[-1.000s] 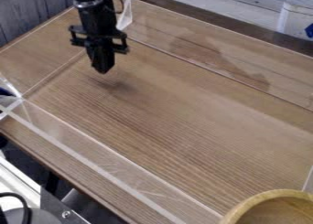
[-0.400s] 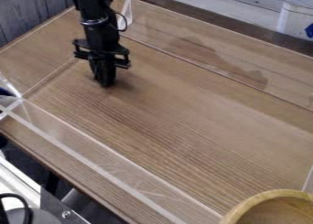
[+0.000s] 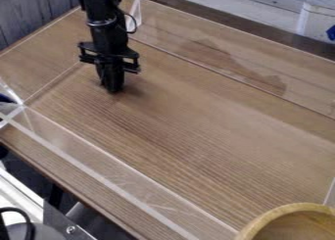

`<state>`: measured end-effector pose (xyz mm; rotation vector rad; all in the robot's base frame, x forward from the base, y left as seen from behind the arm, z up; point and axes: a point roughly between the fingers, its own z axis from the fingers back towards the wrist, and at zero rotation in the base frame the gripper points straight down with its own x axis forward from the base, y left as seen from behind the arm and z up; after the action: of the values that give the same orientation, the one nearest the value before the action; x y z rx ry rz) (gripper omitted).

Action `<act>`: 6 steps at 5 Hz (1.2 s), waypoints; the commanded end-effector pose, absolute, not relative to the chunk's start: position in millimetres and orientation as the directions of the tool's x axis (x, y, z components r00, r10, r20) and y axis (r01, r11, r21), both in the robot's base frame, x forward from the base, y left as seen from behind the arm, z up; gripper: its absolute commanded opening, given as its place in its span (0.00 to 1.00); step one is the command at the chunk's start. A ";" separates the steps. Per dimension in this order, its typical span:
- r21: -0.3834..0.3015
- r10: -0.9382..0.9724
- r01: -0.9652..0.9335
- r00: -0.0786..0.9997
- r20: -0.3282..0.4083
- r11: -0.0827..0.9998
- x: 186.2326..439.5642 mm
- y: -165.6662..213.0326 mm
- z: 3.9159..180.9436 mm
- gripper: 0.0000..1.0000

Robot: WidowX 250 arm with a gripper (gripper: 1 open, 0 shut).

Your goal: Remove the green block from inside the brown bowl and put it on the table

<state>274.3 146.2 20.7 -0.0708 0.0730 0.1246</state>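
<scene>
My gripper [image 3: 113, 85] points straight down at the far left of the table [image 3: 197, 117], its dark fingers closed together with the tips at or just above the wood. No green block shows between the fingers or anywhere on the table; it is hidden or out of view. Only part of the brown bowl's tan rim [image 3: 291, 216] shows, at the bottom right corner, far from the gripper, and its inside is cut off by the frame edge.
Low clear plastic walls [image 3: 78, 151] run along the table's near and left edges. A faint darker stain [image 3: 229, 60] marks the wood toward the back right. A white object [image 3: 314, 19] stands beyond the far right corner.
Over the last second the gripper came down toward the tabletop and shifted slightly nearer in the picture. Since the later earlier frame it has kept still, fingers shut throughout.
</scene>
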 end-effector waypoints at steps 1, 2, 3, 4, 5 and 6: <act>-0.053 0.110 -0.113 0.992 -0.058 0.992 280.5 146.2 24.6 0.00; -0.053 0.106 -0.110 0.992 -0.064 0.993 281.1 144.5 23.2 0.00; -0.052 0.104 -0.107 0.992 -0.071 0.993 281.4 143.3 21.8 0.00; -0.052 0.102 -0.106 0.992 -0.078 0.993 281.5 142.3 21.1 0.00; -0.058 0.101 -0.105 0.992 -0.078 0.993 283.4 141.6 24.1 0.00; -0.065 0.099 -0.104 0.992 -0.078 0.992 285.2 141.0 27.3 0.00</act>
<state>279.9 141.6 21.2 -0.0763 0.0964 0.1090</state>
